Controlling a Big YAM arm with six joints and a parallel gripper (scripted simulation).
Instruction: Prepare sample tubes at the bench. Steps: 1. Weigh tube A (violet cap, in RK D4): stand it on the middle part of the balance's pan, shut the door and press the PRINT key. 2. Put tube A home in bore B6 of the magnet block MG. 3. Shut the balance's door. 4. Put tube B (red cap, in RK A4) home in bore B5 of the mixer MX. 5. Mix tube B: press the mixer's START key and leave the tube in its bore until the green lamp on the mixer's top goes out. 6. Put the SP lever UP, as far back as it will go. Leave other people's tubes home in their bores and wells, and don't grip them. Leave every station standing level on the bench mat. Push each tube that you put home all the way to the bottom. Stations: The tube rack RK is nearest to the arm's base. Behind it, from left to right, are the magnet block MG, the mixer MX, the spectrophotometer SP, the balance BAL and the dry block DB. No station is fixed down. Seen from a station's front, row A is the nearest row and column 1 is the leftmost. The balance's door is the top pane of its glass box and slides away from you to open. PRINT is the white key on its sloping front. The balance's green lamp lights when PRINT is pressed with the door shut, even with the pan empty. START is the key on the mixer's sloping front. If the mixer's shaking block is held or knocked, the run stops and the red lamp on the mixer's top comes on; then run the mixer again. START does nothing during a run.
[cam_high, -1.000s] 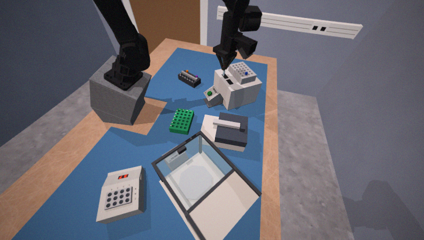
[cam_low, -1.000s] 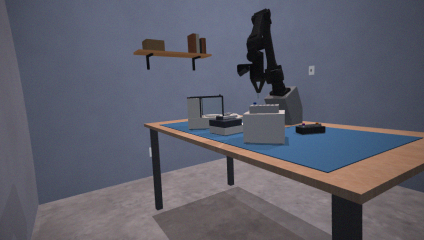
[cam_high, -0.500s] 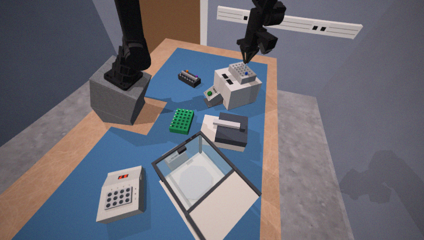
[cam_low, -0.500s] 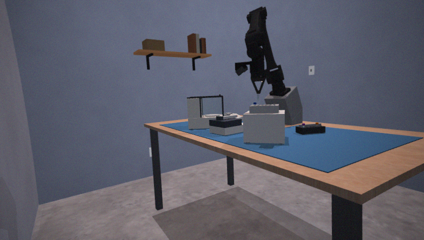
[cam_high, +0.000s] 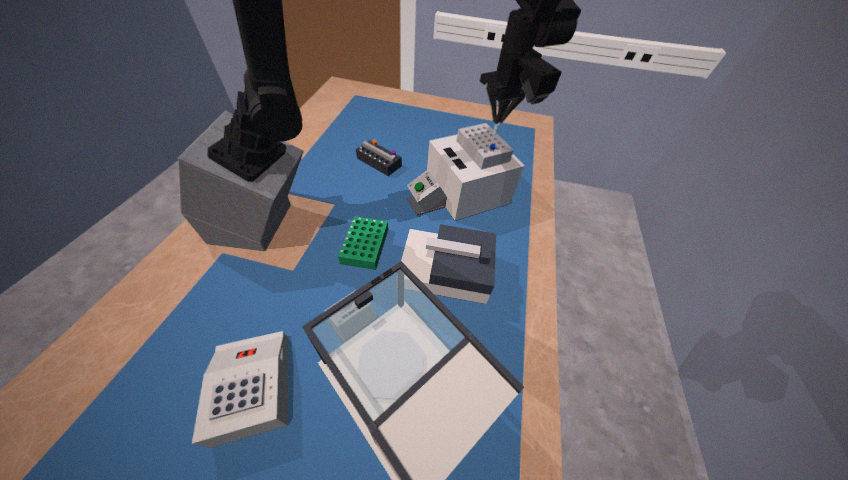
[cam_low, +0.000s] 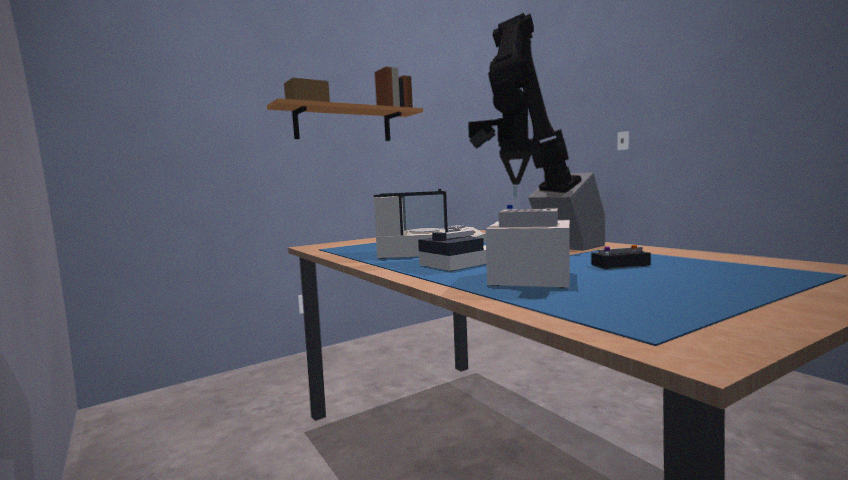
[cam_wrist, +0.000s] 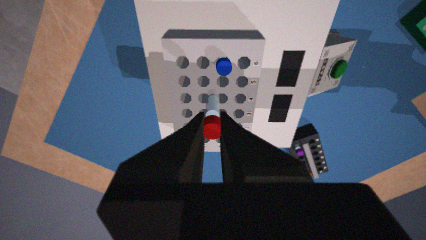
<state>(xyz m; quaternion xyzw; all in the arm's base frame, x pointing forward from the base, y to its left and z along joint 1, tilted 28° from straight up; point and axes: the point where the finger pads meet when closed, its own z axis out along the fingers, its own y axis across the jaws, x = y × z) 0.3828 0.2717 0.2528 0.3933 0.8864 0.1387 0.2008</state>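
Top view: The jaws (cam_high: 497, 120) (cam_low: 516, 182), at the upper right of the frame, are closed on tube B (cam_high: 495, 129) (cam_low: 515, 193) (cam_wrist: 212, 107). We see the tube at the far edge of the shaking block (cam_high: 486, 155) (cam_low: 528, 218) (cam_wrist: 212, 46) on top of the mixer (cam_high: 483, 193) (cam_low: 528, 255) (cam_wrist: 280, 22). A tube with a blue cap (cam_high: 492, 146) (cam_low: 509, 206) (cam_wrist: 223, 66) occupies one bore. The green START key (cam_high: 419, 186) (cam_wrist: 339, 68) faces the lower left. Left of the mixer, the magnet block (cam_high: 377, 163) (cam_low: 620, 259) (cam_wrist: 306, 134) carries a violet cap (cam_high: 393, 152) (cam_low: 606, 249) (cam_wrist: 300, 152) and an orange cap (cam_high: 374, 142) (cam_low: 633, 246) (cam_wrist: 309, 174). The green rack (cam_high: 363, 242) (cam_wrist: 419, 15) lies at centre; the balance (cam_high: 449, 410) (cam_low: 387, 226) stands at the lower middle.

Exterior view: We observe the jaws pointing down above the shaking block, with tube B upright beneath the fingertips. The mixer stands on the blue mat (cam_high: 196, 368) (cam_low: 654, 303) (cam_wrist: 90, 100) over the desk (cam_high: 544, 297) (cam_low: 595, 350) (cam_wrist: 25, 115). The magnet block is to its right, and the balance is at the left end of the mat.

Wrist view: We see the red cap (cam_wrist: 212, 128) between the fingertips at centre, the clear body of tube B extending up the frame across the shaking block. We cannot tell whether its lower end has entered a bore. The blue cap is above it, the START key at the upper right.
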